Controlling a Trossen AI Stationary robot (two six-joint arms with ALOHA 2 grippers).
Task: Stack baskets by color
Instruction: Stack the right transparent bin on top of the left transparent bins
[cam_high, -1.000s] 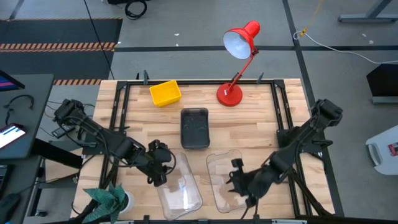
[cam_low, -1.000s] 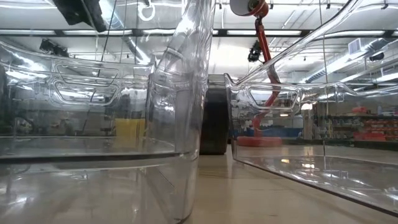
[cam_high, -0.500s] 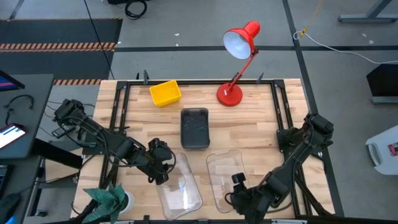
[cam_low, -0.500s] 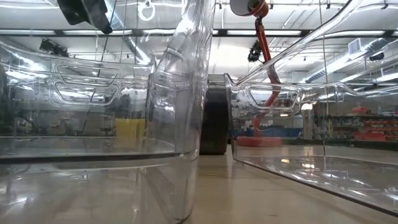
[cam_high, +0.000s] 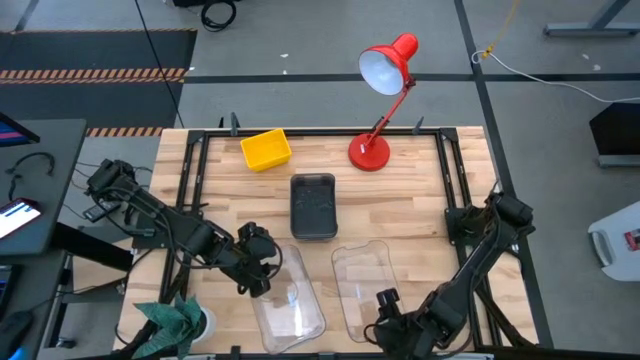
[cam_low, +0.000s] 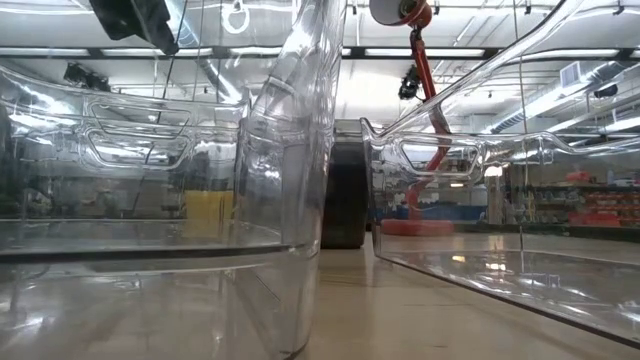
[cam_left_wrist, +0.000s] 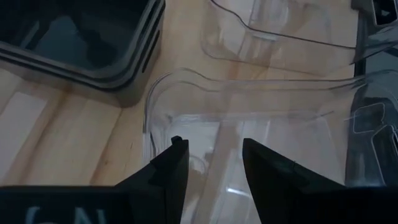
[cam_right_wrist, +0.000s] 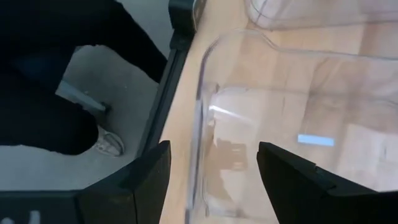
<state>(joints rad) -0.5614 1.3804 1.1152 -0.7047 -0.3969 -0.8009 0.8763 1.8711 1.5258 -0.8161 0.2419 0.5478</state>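
Two clear baskets lie side by side near the table's front edge, the left one (cam_high: 293, 300) and the right one (cam_high: 362, 283). A smoky-grey basket (cam_high: 313, 207) sits at mid table and a yellow basket (cam_high: 265, 150) at the far left. My left gripper (cam_high: 258, 282) hangs open over the left clear basket's far left corner (cam_left_wrist: 151, 106); its fingers stand apart inside the rim. My right gripper (cam_high: 384, 302) is open at the right clear basket's near end (cam_right_wrist: 204, 99), its fingers on either side of that end's rim.
A red desk lamp (cam_high: 385, 70) stands on its base (cam_high: 368, 152) at the far edge. A green potted plant (cam_high: 172, 320) sits at the near left corner. Black rails (cam_high: 195, 180) frame the table. A person's shoe (cam_right_wrist: 107, 144) shows on the floor beyond the near edge.
My right gripper has drawn back toward the table's near edge, from over the right clear basket's near part to its near end, tipping steeper downward. The baskets have kept their places.
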